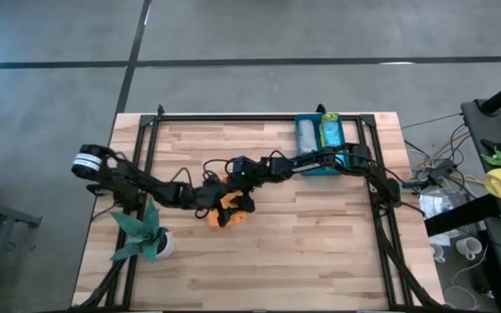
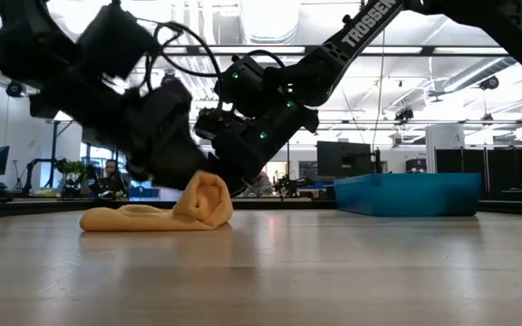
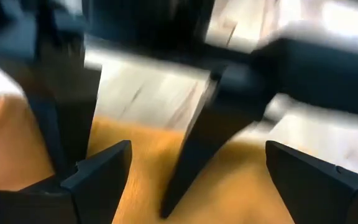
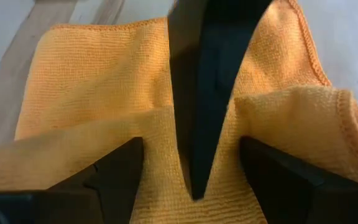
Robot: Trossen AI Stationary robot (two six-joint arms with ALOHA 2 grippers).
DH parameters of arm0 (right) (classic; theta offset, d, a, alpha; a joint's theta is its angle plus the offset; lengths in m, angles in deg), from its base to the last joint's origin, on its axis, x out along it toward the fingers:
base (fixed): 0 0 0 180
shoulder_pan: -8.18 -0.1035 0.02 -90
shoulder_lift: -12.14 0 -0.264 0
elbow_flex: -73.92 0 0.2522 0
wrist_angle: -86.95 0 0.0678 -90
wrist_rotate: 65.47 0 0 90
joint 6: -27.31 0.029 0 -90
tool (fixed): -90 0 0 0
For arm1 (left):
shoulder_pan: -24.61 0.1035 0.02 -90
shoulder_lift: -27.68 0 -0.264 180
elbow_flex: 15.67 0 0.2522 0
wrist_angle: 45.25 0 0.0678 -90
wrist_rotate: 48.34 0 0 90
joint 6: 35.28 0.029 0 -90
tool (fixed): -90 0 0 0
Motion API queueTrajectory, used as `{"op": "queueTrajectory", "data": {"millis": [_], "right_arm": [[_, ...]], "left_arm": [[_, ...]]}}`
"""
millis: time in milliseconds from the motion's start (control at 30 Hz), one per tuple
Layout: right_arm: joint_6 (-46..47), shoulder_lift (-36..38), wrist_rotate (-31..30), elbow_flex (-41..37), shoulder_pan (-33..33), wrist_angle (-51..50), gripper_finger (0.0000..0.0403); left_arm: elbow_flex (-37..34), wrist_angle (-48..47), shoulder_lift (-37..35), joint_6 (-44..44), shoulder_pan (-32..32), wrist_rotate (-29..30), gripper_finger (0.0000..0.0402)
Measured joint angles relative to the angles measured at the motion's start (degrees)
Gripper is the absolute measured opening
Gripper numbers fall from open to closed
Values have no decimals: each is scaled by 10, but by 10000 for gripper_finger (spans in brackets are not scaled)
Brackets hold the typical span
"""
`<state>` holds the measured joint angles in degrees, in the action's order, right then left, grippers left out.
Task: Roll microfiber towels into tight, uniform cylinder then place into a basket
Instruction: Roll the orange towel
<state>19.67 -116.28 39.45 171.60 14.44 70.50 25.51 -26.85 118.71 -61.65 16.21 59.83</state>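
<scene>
Orange microfiber towel (image 1: 225, 209) lies on the light wooden plank desk (image 1: 320, 235), left of centre, half rolled: low view shows a rolled lump at one end (image 2: 203, 201) and a flat tail trailing from it on the wood. Both dark arms meet over it. Left end effector (image 3: 191, 180) hangs over the orange cloth, fingers (image 3: 98, 177) spread wide, released, nothing between them. Right end effector (image 4: 191, 168) is down on the towel too, fingers (image 4: 114, 171) parted, a raised fold of the cloth lying by them; cannot tell whether they are pinching it. A dark finger of the other arm (image 4: 207, 81) stands between them, tip on the cloth.

Teal-blue shallow plastic basket (image 1: 320, 139) sits at the far right of the desk, well apart from the orange towel. Inside it a grey rolled towel (image 1: 306, 134) lies just beside a turquoise rolled towel (image 1: 331, 136). Dark green leafy plant in a white pot (image 1: 150, 236) stands at the near left.
</scene>
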Motion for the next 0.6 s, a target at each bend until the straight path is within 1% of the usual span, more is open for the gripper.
{"op": "queueTrajectory", "data": {"millis": [167, 267, 367, 533, 600], "right_arm": [[1, 0, 0, 0, 0, 0, 266], [1, 0, 0, 0, 0, 0, 265], [2, 9, 2, -1, 0, -9, 268], [22, 59, 0, -1, -7, -86, 271], [23, 75, 0, -7, -15, -100, 269]], "left_arm": [[0, -24, 39, 41, 0, -1, 352], [0, -22, 42, 50, -2, -21, 352], [0, -23, 43, 77, -9, -24, 352], [0, -28, 41, 88, -9, -31, 352], [0, -30, 39, 88, -9, -32, 352]]}}
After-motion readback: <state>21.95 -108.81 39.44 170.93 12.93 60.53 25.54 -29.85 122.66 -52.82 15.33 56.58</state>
